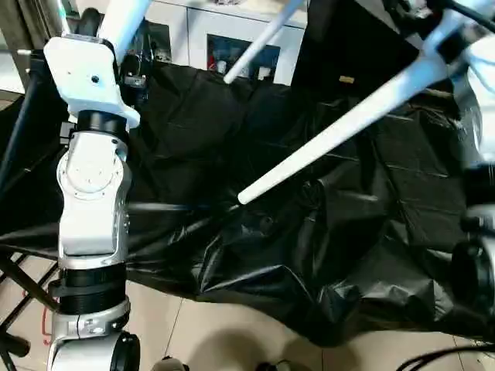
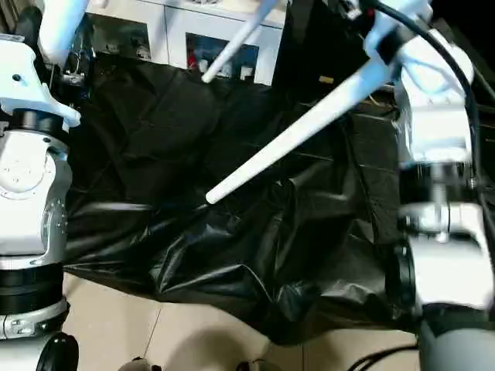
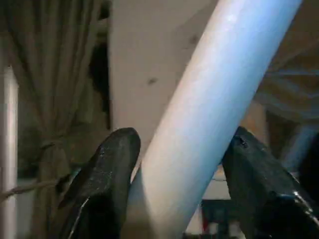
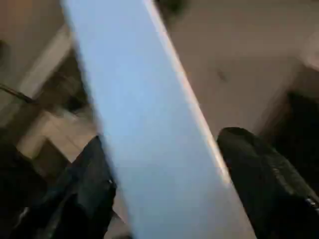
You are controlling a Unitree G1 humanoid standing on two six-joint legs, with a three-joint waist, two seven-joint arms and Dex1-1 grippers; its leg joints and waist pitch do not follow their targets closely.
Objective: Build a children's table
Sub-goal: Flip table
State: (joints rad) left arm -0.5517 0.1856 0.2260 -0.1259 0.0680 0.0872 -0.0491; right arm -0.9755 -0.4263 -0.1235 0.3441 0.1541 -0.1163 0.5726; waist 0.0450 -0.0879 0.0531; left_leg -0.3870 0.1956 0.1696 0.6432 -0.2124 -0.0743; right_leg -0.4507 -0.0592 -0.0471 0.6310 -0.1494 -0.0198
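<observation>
The left gripper [image 3: 179, 164] had its jaws on either side of a long white tubular plastic leg [image 3: 209, 124]; the two black fingers [image 3: 107, 174] stood against the tube's flanks, so the jaws were closed on that leg at about its own width; in the head views the same leg [image 1: 124, 19] rose steeply from above the left arm's white wrist block [image 1: 83, 73] toward the top edge, at the far left of the scene.

The right gripper [image 4: 164, 184] straddled a second long white tubular leg [image 4: 144, 129]; one black finger [image 4: 264, 179] stood off from the tube with a gap showing and the other lay close beside it, so I cannot tell whether these jaws were gripping or loosely around it; this second leg [image 1: 348, 127] ran as a long slant from the right arm at the far right down toward the near middle, its plain round end hanging free above the sheet.

A third thin white leg [image 1: 259, 42] slanted farther back, its end near the cabinet front.

Beneath them a crumpled glossy black plastic sheet [image 1: 309, 255] covered the bench and spilled over its near edge toward the pale tiled floor [image 1: 232, 332]; behind it stood a white cabinet with glass doors [image 1: 224, 46]; the silver left forearm [image 1: 93, 209] stood upright at the near left, and the right arm's white and silver housing [image 2: 437, 201] at the right edge.
</observation>
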